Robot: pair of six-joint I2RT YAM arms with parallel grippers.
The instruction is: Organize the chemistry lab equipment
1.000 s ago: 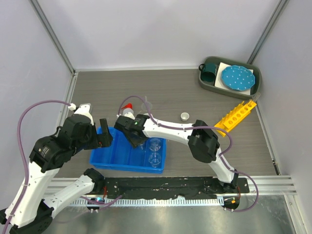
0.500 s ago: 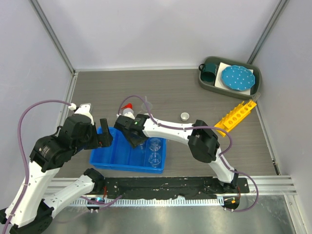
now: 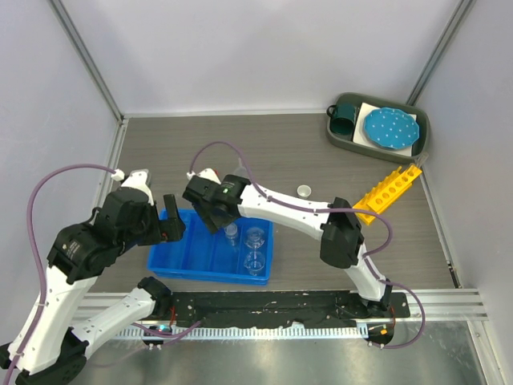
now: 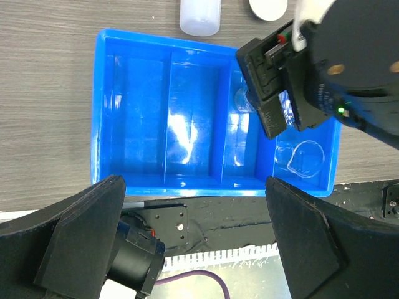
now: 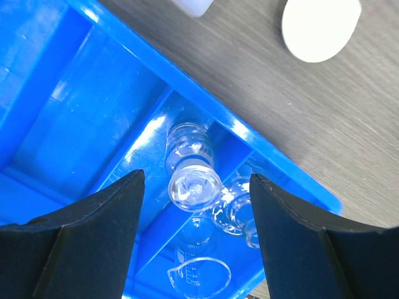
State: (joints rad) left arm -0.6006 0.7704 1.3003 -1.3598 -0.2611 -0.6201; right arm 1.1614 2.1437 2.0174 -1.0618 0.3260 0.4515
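We look down on a grey wood-grain table (image 3: 321,152) with two white robot arms reaching in from the near edge.

A blue bin (image 3: 192,250) with several compartments sits near the front left, probably as the sorting box for the lab gear. The left gripper (image 4: 193,187) hangs over the bin, its jaws spread wide and carrying nothing. It seems to be waiting out of the way. The right gripper (image 5: 194,177) hovers over the bin's second compartment from the right with its jaws also spread, and nothing is held between them.

At the far right corner a grey tray (image 3: 341,138) holds a blue dotted plate (image 3: 390,128) and a teal mug (image 3: 346,116), which are kitchen things kept apart from the lab things. A yellow rack (image 3: 389,191) with a row of holes lies on the table near that tray, well apart from the bin.

A white squeeze bottle (image 4: 199,15) stands on the table just behind the bin. Two clear beakers (image 5: 199,265) sit in the right-hand compartment. Beside them a small glass flask (image 5: 190,162) stands upright and free of both fingers, directly below the right gripper, so we judge it is just placed there. A small white dish (image 3: 304,191) rests on the table, not yet sorted.
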